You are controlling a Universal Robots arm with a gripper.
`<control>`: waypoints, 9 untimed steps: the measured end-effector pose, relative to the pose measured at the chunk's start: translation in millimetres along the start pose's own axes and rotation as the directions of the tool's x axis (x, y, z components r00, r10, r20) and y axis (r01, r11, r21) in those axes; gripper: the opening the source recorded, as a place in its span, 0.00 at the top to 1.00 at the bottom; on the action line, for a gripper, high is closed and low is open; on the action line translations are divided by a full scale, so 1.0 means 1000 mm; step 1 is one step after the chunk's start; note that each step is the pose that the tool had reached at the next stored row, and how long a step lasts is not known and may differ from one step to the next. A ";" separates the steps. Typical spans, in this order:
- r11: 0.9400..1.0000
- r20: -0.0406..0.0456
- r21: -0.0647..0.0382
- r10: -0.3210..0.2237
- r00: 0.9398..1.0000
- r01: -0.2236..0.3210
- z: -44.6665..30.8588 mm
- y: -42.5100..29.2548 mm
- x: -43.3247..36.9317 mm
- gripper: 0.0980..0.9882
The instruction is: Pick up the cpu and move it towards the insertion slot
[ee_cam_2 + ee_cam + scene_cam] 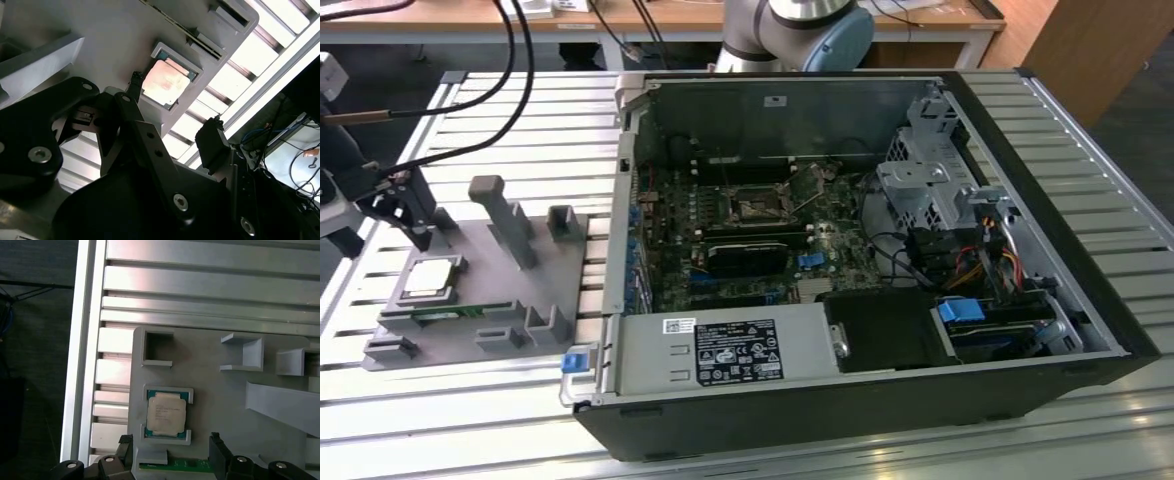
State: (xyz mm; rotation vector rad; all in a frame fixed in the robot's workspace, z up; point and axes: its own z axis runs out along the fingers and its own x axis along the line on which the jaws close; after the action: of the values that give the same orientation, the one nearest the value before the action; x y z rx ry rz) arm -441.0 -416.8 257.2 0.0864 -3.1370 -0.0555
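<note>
— Where is the cpu?

— The cpu [166,412] lies flat, silvery lid up, in a shallow square pocket of the grey fixture plate [210,390]. It is just ahead of the pincer [170,442], and nothing touches it.

— Does the pincer hold anything?

— No. Its two black fingers [216,442] stand spread wide with nothing between them. In both wrist views the chip sits just beyond that gap.

— What does one view give that the others don't?

— The first wrist view shows a strip of green memory stick [175,466] lying between the fingers, nearer to the pincer than the chip is. The second wrist view shows a pale pink glare on the chip's lid. The exterior view takes in the insertion slot [754,207], a metal-framed square with a dark centre on the motherboard inside the open computer case [854,420]. It is well apart from the pincer, toward the exterior view's right. Plate and case both rest on a slatted metal counter [1067,130].

— Any writing?

— The chip's lid carries a few lines of small dark print that I cannot make out. A black-and-white label [734,352] on the metal box in the case also carries print that I cannot make out.
</note>
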 end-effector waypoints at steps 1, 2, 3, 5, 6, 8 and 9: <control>1.000 0.000 0.000 0.000 1.000 0.000 0.0015 -0.0001 0.0000 0.32; 1.000 0.000 0.000 0.000 1.000 0.000 0.0029 -0.0001 0.0000 0.32; 1.000 0.000 0.000 0.000 1.000 0.000 0.0044 -0.0002 0.0000 0.32; 1.000 0.000 0.000 0.000 1.000 0.000 0.0074 -0.0003 0.0000 0.32; 1.000 0.000 0.000 0.000 1.000 0.000 0.0087 -0.0003 0.0000 0.32; 1.000 0.000 0.000 0.000 1.000 0.000 0.0111 -0.0004 0.0000 0.32; 1.000 0.000 0.000 0.000 1.000 0.000 0.0124 -0.0005 0.0000 0.32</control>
State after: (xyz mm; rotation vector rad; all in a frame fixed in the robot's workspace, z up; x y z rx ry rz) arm -440.9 -416.8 244.8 0.0865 -3.1371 -0.0558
